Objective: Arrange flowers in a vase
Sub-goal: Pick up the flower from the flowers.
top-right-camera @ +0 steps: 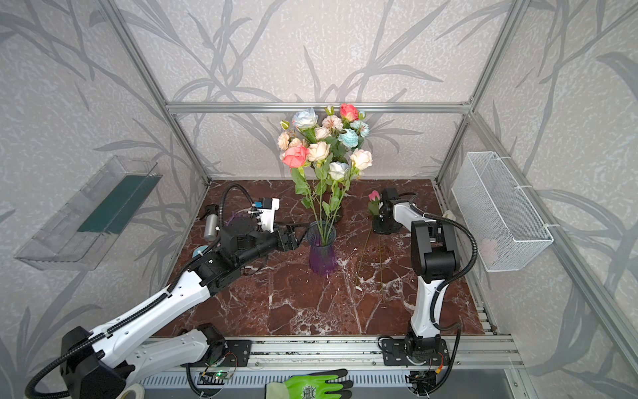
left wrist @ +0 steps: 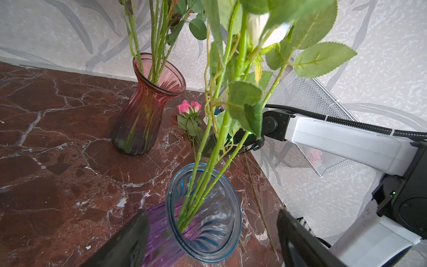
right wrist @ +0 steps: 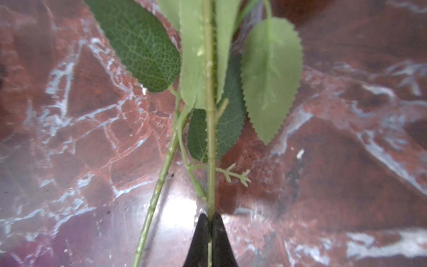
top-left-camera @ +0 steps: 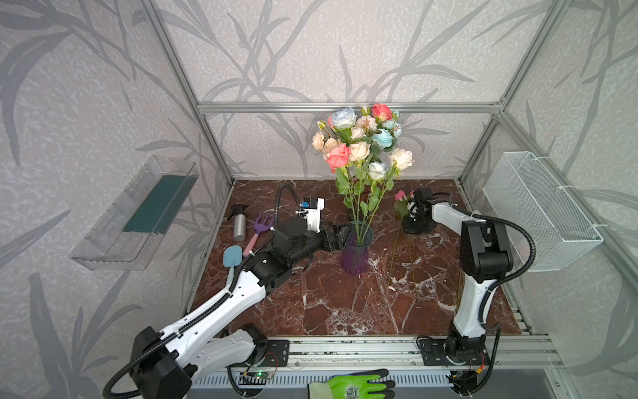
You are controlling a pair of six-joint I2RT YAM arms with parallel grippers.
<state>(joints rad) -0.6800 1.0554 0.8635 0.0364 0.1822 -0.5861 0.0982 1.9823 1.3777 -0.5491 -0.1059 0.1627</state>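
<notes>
Enclosure: red-brown marble tabletop (top-left-camera: 345,304), leaf-patterned grey walls (top-left-camera: 276,51). Landmark: purple vase (top-left-camera: 355,252), upright mid-table, holding some of the flowers (top-left-camera: 359,152); others stand in a red vase (left wrist: 147,104) just behind it. Your left gripper (top-left-camera: 338,236) is spread wide, a finger either side of the purple vase's neck, gripping nothing. Right of the vase, your right gripper (right wrist: 209,217) is pinched tight on a pink rose (top-left-camera: 400,196) stem
</notes>
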